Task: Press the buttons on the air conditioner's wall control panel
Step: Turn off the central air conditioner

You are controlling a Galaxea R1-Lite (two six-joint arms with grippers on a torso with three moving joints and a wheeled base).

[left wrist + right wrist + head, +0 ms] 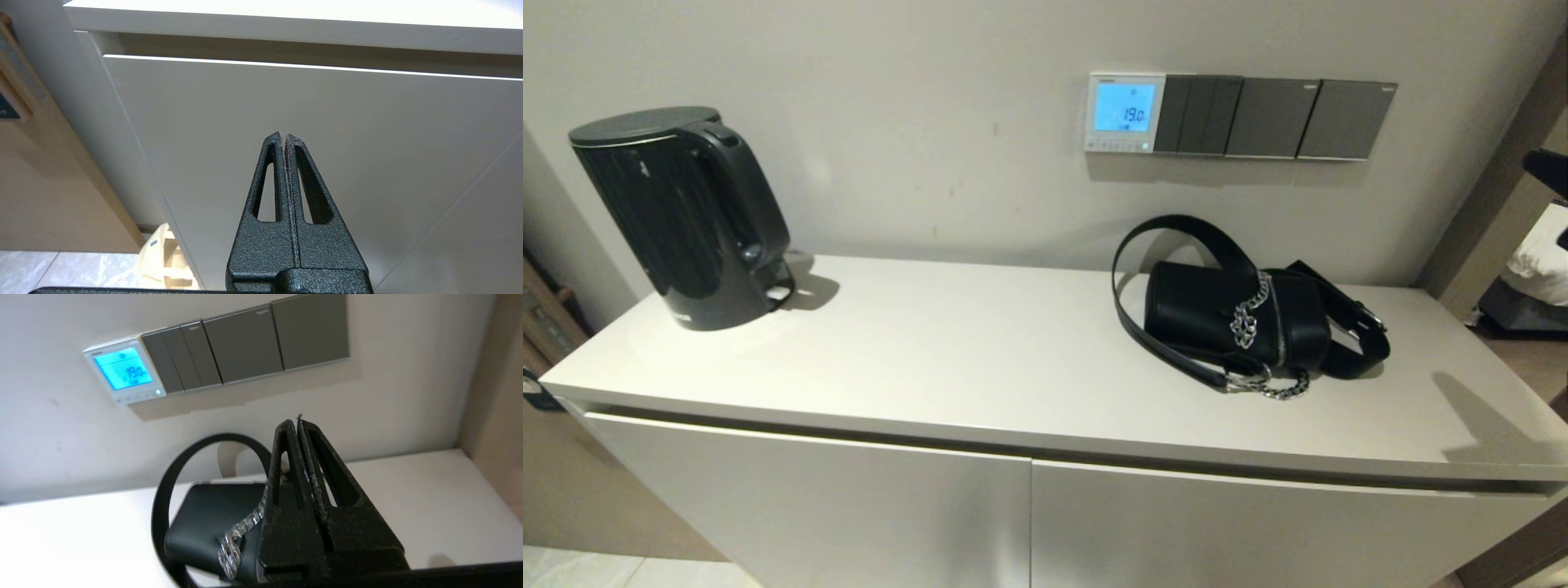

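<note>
The air conditioner's wall control panel (1125, 112) is on the wall above the white cabinet (980, 367), touching the dark grey switch plates (1274, 118); screen lit blue, reads 19.0. The buttons (1117, 146) run along its bottom edge. Right gripper (299, 421), fingers pressed together and empty, hangs over the black chain-strap handbag (1241, 322), well short of the panel. Left gripper (283, 136), closed and empty, sits low before the cabinet door (327, 134). A black electric kettle (682, 216) stands far left.

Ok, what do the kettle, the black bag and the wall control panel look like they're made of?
Kettle: glossy black plastic, probably, given its sheen. Black bag: smooth leather or imitation, with a silver metal chain. Wall control panel: white plastic frame around a glowing blue screen.
</note>
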